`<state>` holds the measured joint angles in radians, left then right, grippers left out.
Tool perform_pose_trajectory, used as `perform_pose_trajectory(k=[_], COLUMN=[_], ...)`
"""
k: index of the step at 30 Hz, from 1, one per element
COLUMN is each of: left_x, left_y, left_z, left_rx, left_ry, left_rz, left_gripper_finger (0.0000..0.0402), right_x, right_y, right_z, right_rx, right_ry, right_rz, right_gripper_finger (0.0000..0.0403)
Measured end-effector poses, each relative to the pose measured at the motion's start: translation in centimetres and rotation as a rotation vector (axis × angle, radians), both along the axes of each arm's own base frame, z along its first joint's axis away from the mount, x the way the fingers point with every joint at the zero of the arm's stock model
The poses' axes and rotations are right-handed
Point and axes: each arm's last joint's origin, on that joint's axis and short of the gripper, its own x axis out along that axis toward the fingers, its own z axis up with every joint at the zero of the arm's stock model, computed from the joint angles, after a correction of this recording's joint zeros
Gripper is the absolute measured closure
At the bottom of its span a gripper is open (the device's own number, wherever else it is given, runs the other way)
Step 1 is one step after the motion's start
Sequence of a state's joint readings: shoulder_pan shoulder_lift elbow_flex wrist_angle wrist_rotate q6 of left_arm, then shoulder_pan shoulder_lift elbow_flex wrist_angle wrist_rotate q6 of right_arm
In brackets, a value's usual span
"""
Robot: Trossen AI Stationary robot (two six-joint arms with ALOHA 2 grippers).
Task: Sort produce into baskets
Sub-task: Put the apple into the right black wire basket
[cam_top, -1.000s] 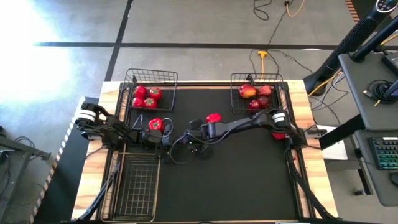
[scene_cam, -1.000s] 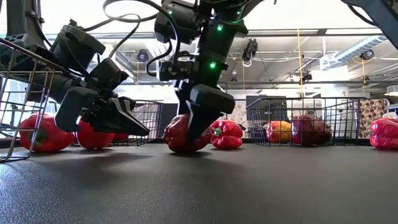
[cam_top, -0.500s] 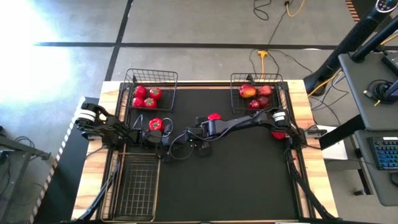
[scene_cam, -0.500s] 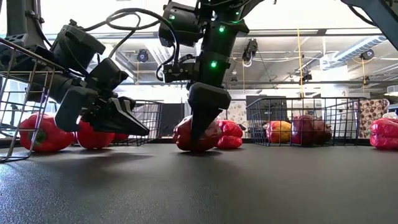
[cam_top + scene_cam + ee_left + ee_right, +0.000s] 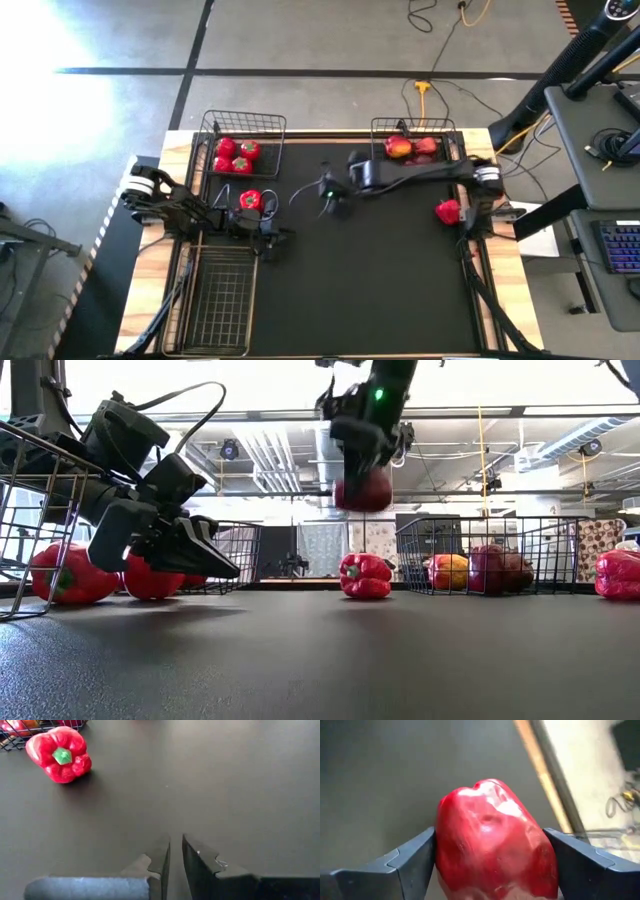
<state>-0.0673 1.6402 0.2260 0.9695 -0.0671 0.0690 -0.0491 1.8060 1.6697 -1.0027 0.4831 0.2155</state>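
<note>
Your right gripper (image 5: 490,870) is clamping a red apple between both fingers, carrying it in the air above the black mat (image 5: 380,270), as the low view shows. From overhead, that claw is hanging around 12 o'clock of the mat's centre, between the 2 far baskets. The right far basket (image 5: 455,128) is sitting toward 2 o'clock, holding apples (image 5: 400,148). A pepper (image 5: 364,575) is lying on the mat below and beyond the claw. Your left gripper (image 5: 175,852) is resting low at 9 o'clock, fingers nearly closed on nothing, with a pepper (image 5: 60,754) lying just beside it.
</note>
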Motion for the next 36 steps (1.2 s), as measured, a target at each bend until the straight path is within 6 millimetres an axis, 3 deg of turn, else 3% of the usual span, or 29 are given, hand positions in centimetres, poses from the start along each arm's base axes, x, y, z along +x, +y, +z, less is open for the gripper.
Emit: perform_pose_trajectory(k=[5,11,17,22,31,36], left_x=[0.0,0.0,-0.2,-0.5,-0.6,-0.5], left_y=[0.0,0.0,0.0,0.0,-0.3,-0.5], left_z=[0.0,0.0,-0.3,-0.9,-1.0,-0.9], left_rx=[0.000,-0.005,-0.035,-0.048,-0.084,-0.091], left_ry=[-0.003,0.002,0.035,0.109,0.119,0.107], left_rz=[0.000,0.003,0.019,0.029,0.035,0.030], left_gripper_finger=[0.0366,0.0366,0.0366,0.0366,0.0366,0.0366], right_x=[-3.5,-7.8,-10.5,-12.4,-14.3,-14.5], right_y=[-3.3,-8.3,-12.3,-14.5,-14.8,-14.5], right_z=[4.2,4.7,2.2,-0.8,-5.2,-5.9], right_rx=[-0.070,-0.082,-0.064,0.043,0.126,0.125], right_ry=[-0.135,-0.146,-0.111,-0.067,0.010,0.034], right_rz=[-0.268,-0.632,-0.840,-0.943,-1.009,-0.999], right_gripper_finger=[0.0080,0.0078,0.0077,0.0077,0.0039,0.0026])
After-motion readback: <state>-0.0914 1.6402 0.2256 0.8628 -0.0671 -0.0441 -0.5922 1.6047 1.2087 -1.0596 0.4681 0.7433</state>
